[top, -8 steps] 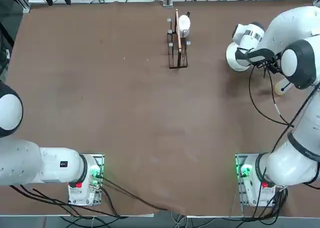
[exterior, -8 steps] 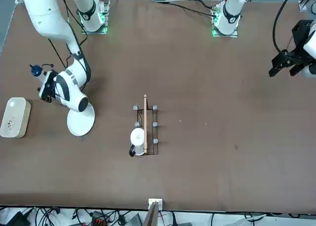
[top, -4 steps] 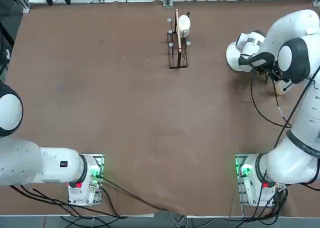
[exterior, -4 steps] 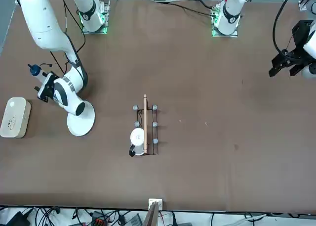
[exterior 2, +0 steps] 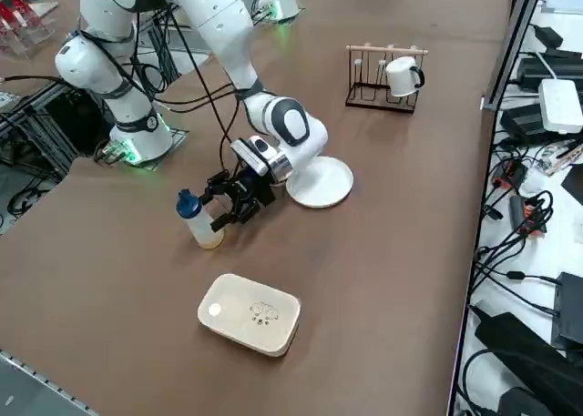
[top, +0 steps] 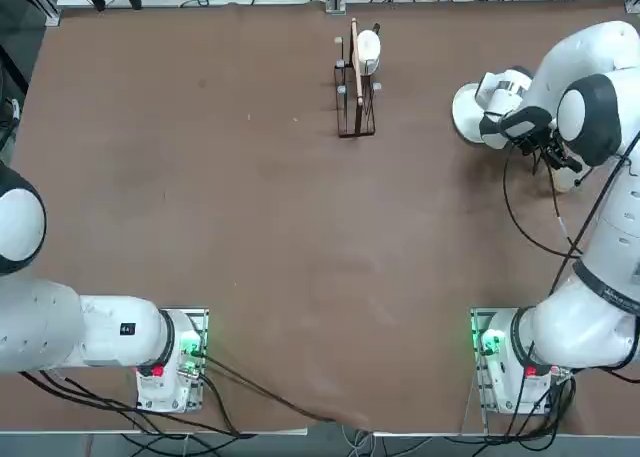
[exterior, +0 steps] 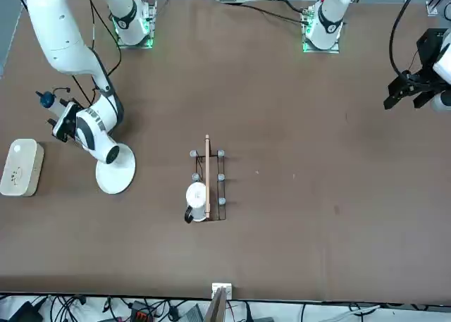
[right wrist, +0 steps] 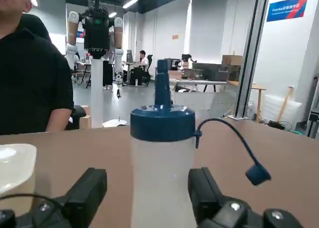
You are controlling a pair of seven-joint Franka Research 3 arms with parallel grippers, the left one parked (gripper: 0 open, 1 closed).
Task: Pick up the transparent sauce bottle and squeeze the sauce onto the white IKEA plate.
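The transparent sauce bottle (exterior 2: pixel 199 221) stands upright on the brown table, its blue cap (right wrist: pixel 162 120) on top and a small tethered cap (right wrist: pixel 257 174) hanging beside it. My right gripper (exterior 2: pixel 233 206) is low and level with the bottle, and it is open. In the wrist view the bottle (right wrist: pixel 162 178) fills the gap between the two black fingers (right wrist: pixel 87 190), with space on each side. The white IKEA plate (exterior 2: pixel 320 181) lies just behind my wrist and shows as the plate (exterior: pixel 116 172) in the front view. From overhead my arm covers most of the bottle.
A rounded-square cream container (exterior 2: pixel 250 313) lies near the table's right edge, close to the bottle. A wire rack (exterior 2: pixel 383 81) with a white mug stands at the far side. A person in a black shirt (right wrist: pixel 30 83) sits beyond the table.
My right wrist has swung off the plate toward the bottle, bringing the open fingers up around it. The bottle has shifted slightly; the plate has not moved.
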